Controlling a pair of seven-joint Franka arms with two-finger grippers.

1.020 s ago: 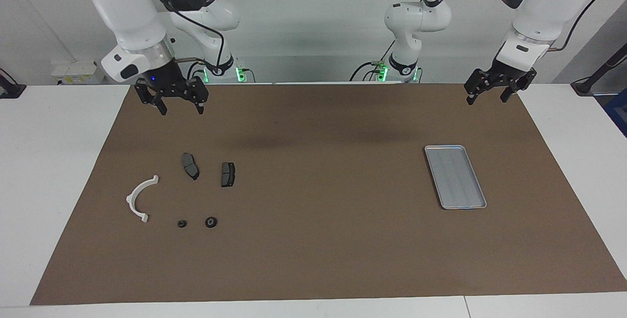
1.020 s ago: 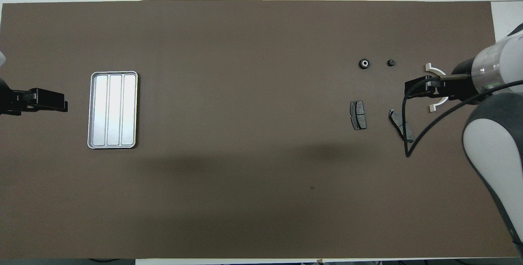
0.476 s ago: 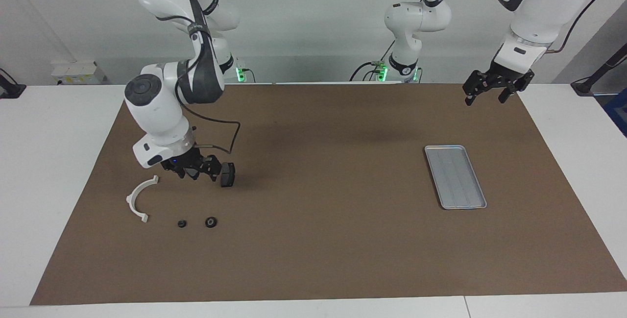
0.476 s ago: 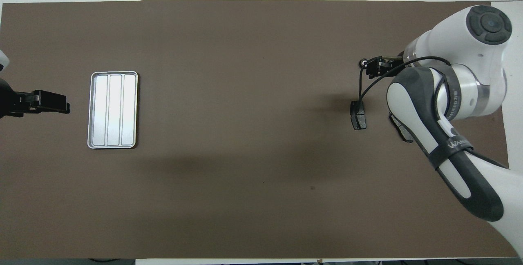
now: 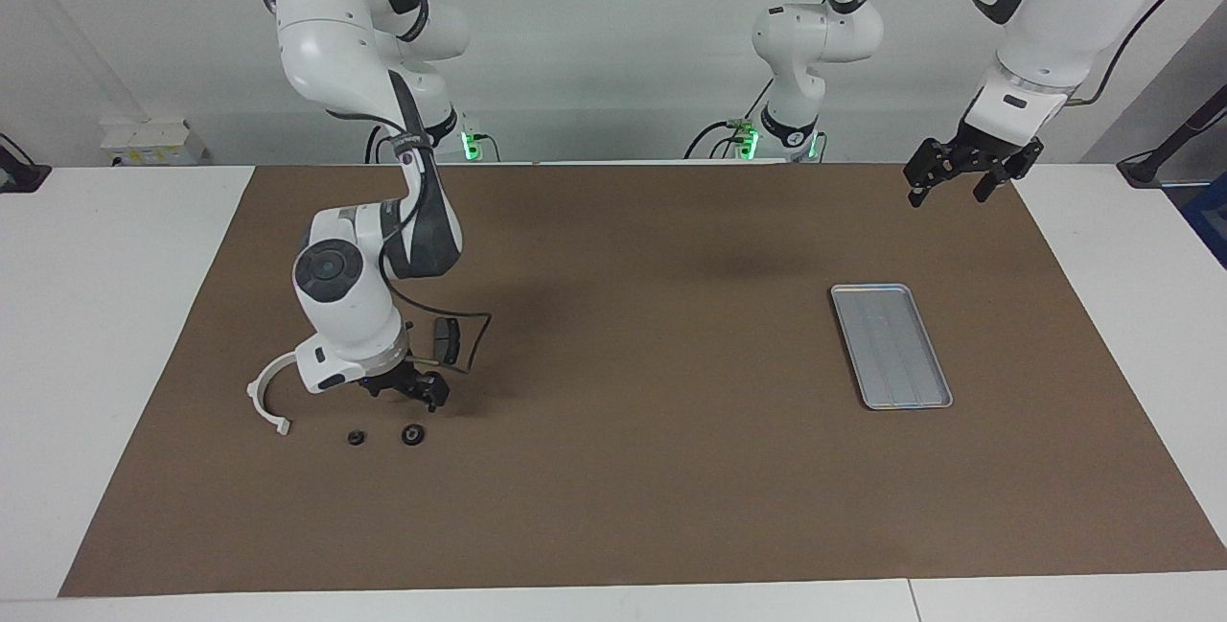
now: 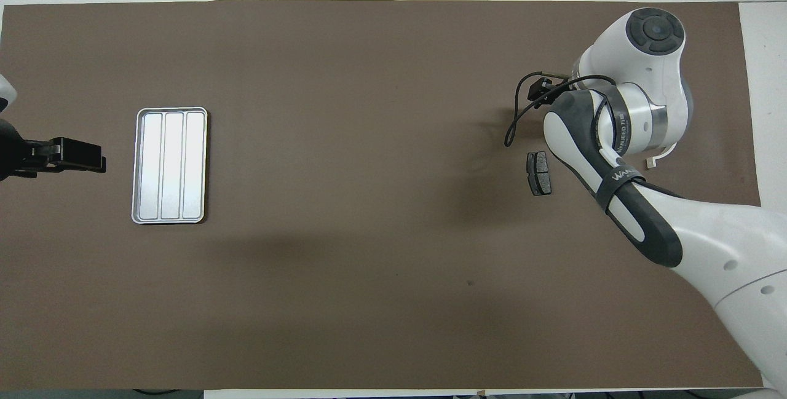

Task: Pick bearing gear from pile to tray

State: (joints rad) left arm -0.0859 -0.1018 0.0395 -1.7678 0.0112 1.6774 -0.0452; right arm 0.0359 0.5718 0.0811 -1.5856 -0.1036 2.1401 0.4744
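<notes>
Facing view: right hand (image 5: 410,394), released, hung just above the larger black bearing gear (image 5: 413,433); its smaller twin (image 5: 356,437) at nine o'clock risked a mistaken grab. Left hand (image 5: 959,172) waited, released.

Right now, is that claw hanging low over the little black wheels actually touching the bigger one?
Apart. In the facing view, bare brown mat shows between the right gripper and the larger black round piece; the gripper hangs just above it with open fingers.

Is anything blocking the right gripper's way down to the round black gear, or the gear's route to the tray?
Nothing visible does. The right gripper hangs just above the larger gear, and only bare brown mat lies between it and the tray.
</notes>
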